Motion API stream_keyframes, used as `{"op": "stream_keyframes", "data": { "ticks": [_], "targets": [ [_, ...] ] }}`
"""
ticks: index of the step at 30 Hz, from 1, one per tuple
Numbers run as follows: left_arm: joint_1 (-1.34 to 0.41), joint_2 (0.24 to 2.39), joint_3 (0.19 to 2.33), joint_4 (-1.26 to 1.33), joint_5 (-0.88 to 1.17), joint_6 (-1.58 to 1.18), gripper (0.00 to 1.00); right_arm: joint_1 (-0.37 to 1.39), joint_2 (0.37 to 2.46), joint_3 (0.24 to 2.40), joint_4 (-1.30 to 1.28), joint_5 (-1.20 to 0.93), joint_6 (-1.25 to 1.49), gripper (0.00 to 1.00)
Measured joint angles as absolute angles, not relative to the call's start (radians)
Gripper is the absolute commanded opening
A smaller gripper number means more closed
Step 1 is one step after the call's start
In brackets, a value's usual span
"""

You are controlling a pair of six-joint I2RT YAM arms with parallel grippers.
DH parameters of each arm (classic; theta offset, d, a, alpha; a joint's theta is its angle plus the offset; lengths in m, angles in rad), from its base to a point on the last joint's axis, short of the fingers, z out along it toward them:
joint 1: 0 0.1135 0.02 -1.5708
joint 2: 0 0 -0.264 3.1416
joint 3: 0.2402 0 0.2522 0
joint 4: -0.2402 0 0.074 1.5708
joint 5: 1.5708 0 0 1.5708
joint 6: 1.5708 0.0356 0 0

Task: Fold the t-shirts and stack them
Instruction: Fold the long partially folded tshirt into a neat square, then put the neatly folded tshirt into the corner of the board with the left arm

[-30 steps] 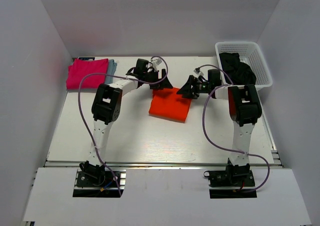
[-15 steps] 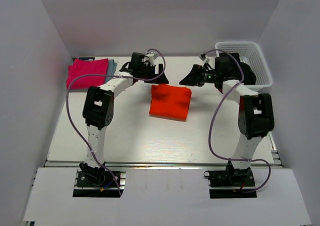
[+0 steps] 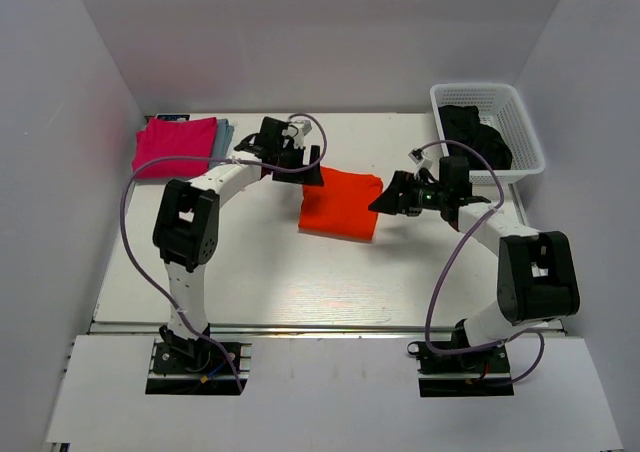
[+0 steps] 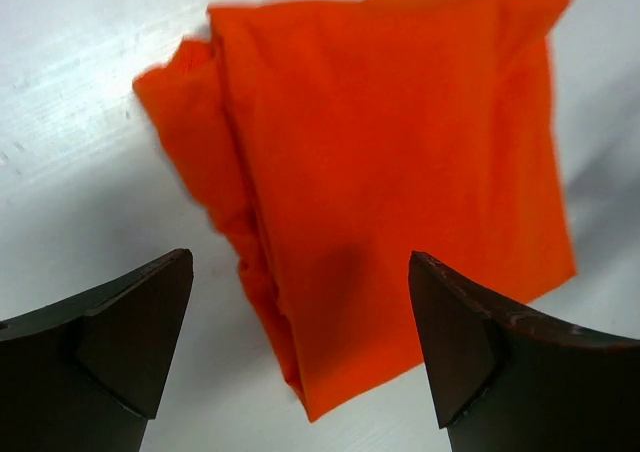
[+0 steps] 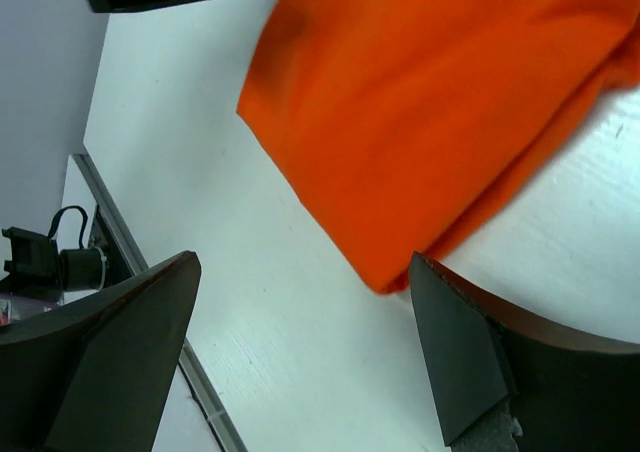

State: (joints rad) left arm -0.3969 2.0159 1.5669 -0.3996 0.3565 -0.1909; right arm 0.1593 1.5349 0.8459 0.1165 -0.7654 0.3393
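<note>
A bright orange t-shirt (image 3: pixel 340 204) lies folded into a rectangle on the white table, mid-back. My left gripper (image 3: pixel 311 173) is open and empty just above its far left corner. In the left wrist view the orange shirt (image 4: pixel 390 162) fills the space ahead of the left gripper (image 4: pixel 300 262). My right gripper (image 3: pixel 385 204) is open and empty at the shirt's right edge. The right wrist view shows the shirt's corner (image 5: pixel 440 102) ahead of the right gripper (image 5: pixel 305 262). A magenta-pink shirt (image 3: pixel 175 147) lies folded on a light blue-grey one (image 3: pixel 225 132) at the back left. Dark black shirts (image 3: pixel 475 137) fill the basket.
A white lattice basket (image 3: pixel 525 137) stands at the back right corner. White walls close in the table on the left, back and right. The table's metal front rail (image 3: pixel 320 325) runs along the near edge.
The right gripper rose and moved slightly right at the orange shirt's right edge. The left gripper rose slightly over the shirt's far left corner. The shirt has not moved.
</note>
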Motion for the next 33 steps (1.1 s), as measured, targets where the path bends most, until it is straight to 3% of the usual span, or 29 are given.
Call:
{"op": "stream_keyframes", "data": {
  "ticks": [9, 13, 19, 20, 23, 33],
  "targets": [
    [-0.414, 2.119, 1.536, -0.431, 0.341, -0.172, 0.86, 0.158, 1.465, 0.793, 0.071, -0.725, 0.326, 0.9],
    [-0.437, 2.128, 1.537, -0.424, 0.34, -0.165, 0.74, 0.157, 1.444, 0.786, 0.056, -0.705, 0.318, 0.9],
    [-0.46, 2.167, 1.576, -0.421, 0.328, -0.151, 0.42, 0.157, 1.438, 0.759, 0.05, -0.687, 0.31, 0.9],
    [-0.461, 2.172, 1.581, -0.415, 0.325, -0.15, 0.42, 0.157, 1.438, 0.756, 0.049, -0.686, 0.309, 0.9],
    [-0.466, 2.189, 1.6, -0.416, 0.298, -0.147, 0.01, 0.157, 1.438, 0.754, 0.046, -0.682, 0.306, 0.9],
    [-0.457, 2.204, 1.651, -0.419, 0.199, -0.056, 0.0, 0.136, 1.384, 0.723, 0.048, -0.662, 0.299, 0.9]
  ]
}}
